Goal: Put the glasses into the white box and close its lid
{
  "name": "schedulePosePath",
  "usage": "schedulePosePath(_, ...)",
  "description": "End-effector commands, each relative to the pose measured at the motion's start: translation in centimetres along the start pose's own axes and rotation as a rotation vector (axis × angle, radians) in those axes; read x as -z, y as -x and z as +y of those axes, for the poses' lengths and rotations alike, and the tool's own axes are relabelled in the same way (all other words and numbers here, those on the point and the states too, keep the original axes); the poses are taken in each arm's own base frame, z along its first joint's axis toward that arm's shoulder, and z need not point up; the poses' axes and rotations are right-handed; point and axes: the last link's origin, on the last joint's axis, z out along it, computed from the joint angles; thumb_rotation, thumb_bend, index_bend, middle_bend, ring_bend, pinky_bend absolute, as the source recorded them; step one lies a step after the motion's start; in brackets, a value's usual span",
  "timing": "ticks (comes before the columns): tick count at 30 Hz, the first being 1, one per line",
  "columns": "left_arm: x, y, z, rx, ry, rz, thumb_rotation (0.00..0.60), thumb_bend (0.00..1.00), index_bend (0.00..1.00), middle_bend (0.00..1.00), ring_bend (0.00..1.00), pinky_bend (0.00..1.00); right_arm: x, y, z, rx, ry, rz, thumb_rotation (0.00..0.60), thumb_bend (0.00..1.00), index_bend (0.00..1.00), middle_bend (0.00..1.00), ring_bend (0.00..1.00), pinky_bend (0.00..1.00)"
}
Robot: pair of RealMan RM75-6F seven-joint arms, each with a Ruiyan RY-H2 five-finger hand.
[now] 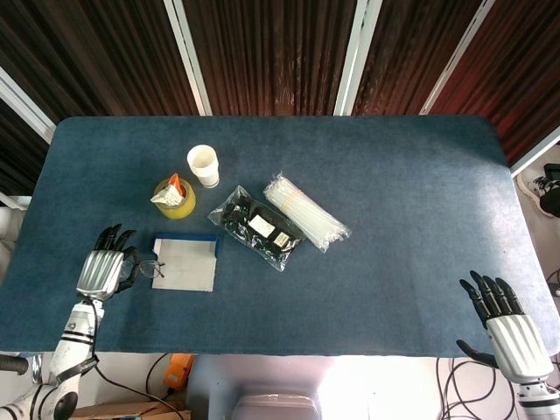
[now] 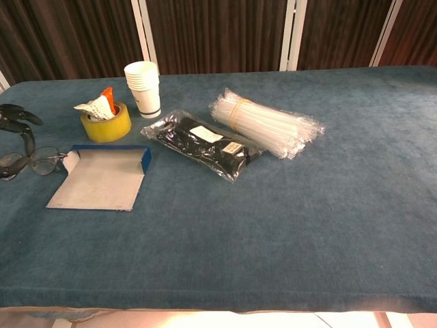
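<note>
The white box [image 1: 185, 262] [image 2: 101, 178] lies flat and open on the blue table, with a blue strip along its far edge. My left hand [image 1: 104, 267] [image 2: 15, 130] holds the glasses [image 1: 147, 269] [image 2: 34, 162] just left of the box, lifted a little above the cloth. The lenses [image 2: 45, 161] almost touch the box's left flap. My right hand [image 1: 500, 317] hovers open at the table's near right corner, far from everything, and shows only in the head view.
Behind the box stand a yellow tape roll [image 1: 176, 198] [image 2: 106, 120] with an orange-white wrapper on it and a stack of paper cups [image 1: 203, 164] [image 2: 143, 89]. A black packet [image 1: 257, 227] [image 2: 201, 145] and a clear bundle of straws [image 1: 306, 211] [image 2: 266, 123] lie mid-table.
</note>
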Motion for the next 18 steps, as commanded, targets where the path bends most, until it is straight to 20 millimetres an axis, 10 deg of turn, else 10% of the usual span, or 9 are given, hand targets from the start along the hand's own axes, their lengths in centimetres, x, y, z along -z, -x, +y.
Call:
schedulePosePath(1, -1.7, 0.4, 3.4, -0.005, 0.063, 0.013, 0.600, 0.59, 0.77, 0.17, 0.02, 0.08, 0.0, 0.0, 0.0, -0.004, -0.002, -0.002, 0.600, 0.28, 0.00, 0.00, 0.00, 0.00)
schedulePosePath(18, -8.0, 4.1, 7.3, -0.056, 0.020, -0.042, 0.600, 0.47, 0.76, 0.17, 0.02, 0.06, 0.0, -0.4, 0.6, -0.013, 0.001, -0.011, 0.600, 0.28, 0.00, 0.00, 0.00, 0.00)
